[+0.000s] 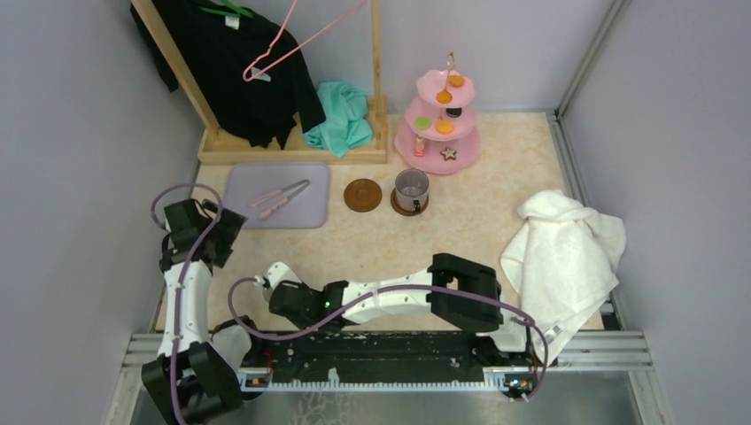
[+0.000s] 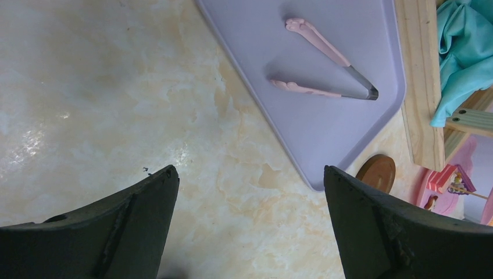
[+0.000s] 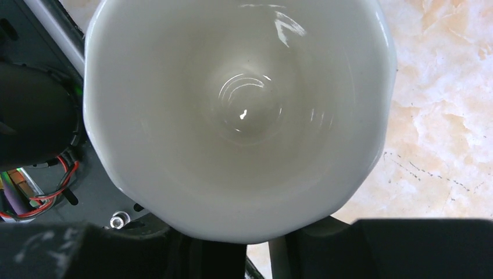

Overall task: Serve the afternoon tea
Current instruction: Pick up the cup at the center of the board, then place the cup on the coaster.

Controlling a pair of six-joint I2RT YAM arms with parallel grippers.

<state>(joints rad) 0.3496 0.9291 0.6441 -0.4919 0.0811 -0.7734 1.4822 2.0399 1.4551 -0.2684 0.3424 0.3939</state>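
I am holding the cream mug [image 3: 244,116] in my right gripper [image 1: 285,290], which is clamping it low over the near left part of the surface [image 1: 469,248], close to the arm bases. The mug is turning its mouth to my wrist camera. It is glossy and empty, with a faintly faceted rim and a small highlight shining at its bottom.

My left gripper [image 2: 250,171] is hanging wide apart, gripping nothing, over marbled beige just beside the lilac tray [image 2: 325,122], where pink tongs [image 2: 325,64] are lying.

Further back a brown coaster [image 1: 362,195] is sitting bare. Just beside it the greyish see-through mug [image 1: 412,186] is standing upright on a second coaster [image 1: 409,212]. Behind them the pink three-tier stand [image 1: 469,146] is carrying orange rounds [image 1: 444,96], a green round [image 1: 422,123], a black round [image 1: 453,112] and a star cookie [image 1: 449,153].

A white towel [image 1: 562,257] is lying crumpled at the right edge. A teal cloth [image 1: 341,119] is slumping against a wooden rack [image 1: 292,152] that is bearing a black garment [image 1: 239,71]. Pale grey walls [image 1: 71,133] are enclosing the surface.
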